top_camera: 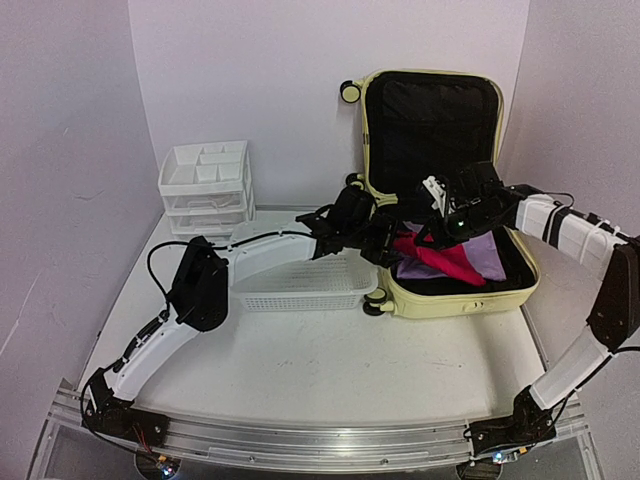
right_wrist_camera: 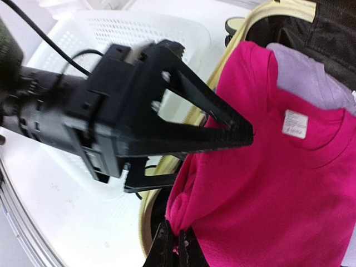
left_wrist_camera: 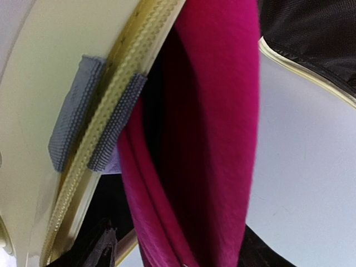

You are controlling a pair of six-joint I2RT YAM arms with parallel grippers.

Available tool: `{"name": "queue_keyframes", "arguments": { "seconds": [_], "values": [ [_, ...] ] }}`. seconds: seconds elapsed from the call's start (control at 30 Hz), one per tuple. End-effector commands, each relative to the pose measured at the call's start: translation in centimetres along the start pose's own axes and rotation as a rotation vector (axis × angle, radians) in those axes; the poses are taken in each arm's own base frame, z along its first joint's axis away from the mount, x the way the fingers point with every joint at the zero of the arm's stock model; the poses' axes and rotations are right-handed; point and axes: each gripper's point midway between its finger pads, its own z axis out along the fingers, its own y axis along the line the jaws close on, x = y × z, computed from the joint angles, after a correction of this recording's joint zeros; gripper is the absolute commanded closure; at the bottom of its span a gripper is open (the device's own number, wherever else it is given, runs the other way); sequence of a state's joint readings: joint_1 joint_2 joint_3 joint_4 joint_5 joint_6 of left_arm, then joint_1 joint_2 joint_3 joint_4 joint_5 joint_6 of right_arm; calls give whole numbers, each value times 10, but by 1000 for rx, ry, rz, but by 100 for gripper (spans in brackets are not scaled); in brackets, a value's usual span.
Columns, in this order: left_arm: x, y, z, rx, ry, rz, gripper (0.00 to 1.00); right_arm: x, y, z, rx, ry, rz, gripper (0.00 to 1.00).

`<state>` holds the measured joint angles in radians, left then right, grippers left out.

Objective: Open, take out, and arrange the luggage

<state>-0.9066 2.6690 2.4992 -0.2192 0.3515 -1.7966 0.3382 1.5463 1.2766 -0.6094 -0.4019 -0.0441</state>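
The pale yellow luggage point(top_camera: 450, 300) lies open at the right, its lid upright against the back wall. A magenta shirt point(top_camera: 450, 262) lies in it on a lavender garment point(top_camera: 485, 255). My right gripper point(right_wrist_camera: 179, 247) is shut on a bunched edge of the magenta shirt point(right_wrist_camera: 267, 183) and holds it lifted above the base; in the top view it point(top_camera: 428, 236) is over the case's left half. My left gripper point(right_wrist_camera: 214, 158) is open at the case's left rim point(left_wrist_camera: 33, 111), its fingers either side of the shirt's hanging fold point(left_wrist_camera: 211, 139).
A white mesh basket point(top_camera: 300, 285) lies just left of the suitcase, under the left arm. A white plastic drawer unit point(top_camera: 205, 185) stands at the back left. Both arms are close together over the case's left rim. Walls enclose the back and sides.
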Motion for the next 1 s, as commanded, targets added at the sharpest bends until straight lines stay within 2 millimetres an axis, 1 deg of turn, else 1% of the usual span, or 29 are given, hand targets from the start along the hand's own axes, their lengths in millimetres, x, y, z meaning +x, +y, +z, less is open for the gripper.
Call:
{"name": "queue_keyframes", "arguments": {
  "seconds": [0.0,0.13,0.3,0.37,0.43,0.53,0.63,0.67,0.73,0.8,0.87,0.9,0.93,0.97],
  "values": [
    [-44,71,15,-177,-132,1,35,-20,24,-22,-63,-103,-48,100],
    [-48,72,14,-184,-141,28,42,-15,28,-22,-84,-98,-51,100],
    [-53,66,12,-171,-155,71,51,-11,34,-29,-98,-105,-55,100],
    [-55,67,15,-163,-146,73,57,-10,37,-31,-112,-109,-58,100],
    [-57,61,16,-136,-136,88,67,-8,38,-32,-116,-106,-56,100],
    [-56,44,16,-75,-126,152,83,-2,38,-32,-111,-91,-50,100],
    [-51,22,14,-12,-114,235,98,4,39,-32,-115,-82,-39,100],
    [-48,14,12,3,-115,271,100,6,39,-32,-115,-78,-34,100],
    [-38,-5,6,43,-109,357,100,10,37,-33,-101,-75,-21,100],
    [-26,-21,0,69,-99,451,100,12,31,-37,-56,-76,-12,94],
    [-13,-33,-8,86,-87,544,100,14,27,-42,-22,-79,27,93],
    [-5,-40,-12,99,-82,590,100,15,26,-46,-9,-83,37,90],
    [3,-48,-16,114,-81,641,100,16,26,-48,3,-87,48,84],
    [11,-54,-20,125,-78,694,100,16,24,-51,18,-90,62,73]
  ]
}}
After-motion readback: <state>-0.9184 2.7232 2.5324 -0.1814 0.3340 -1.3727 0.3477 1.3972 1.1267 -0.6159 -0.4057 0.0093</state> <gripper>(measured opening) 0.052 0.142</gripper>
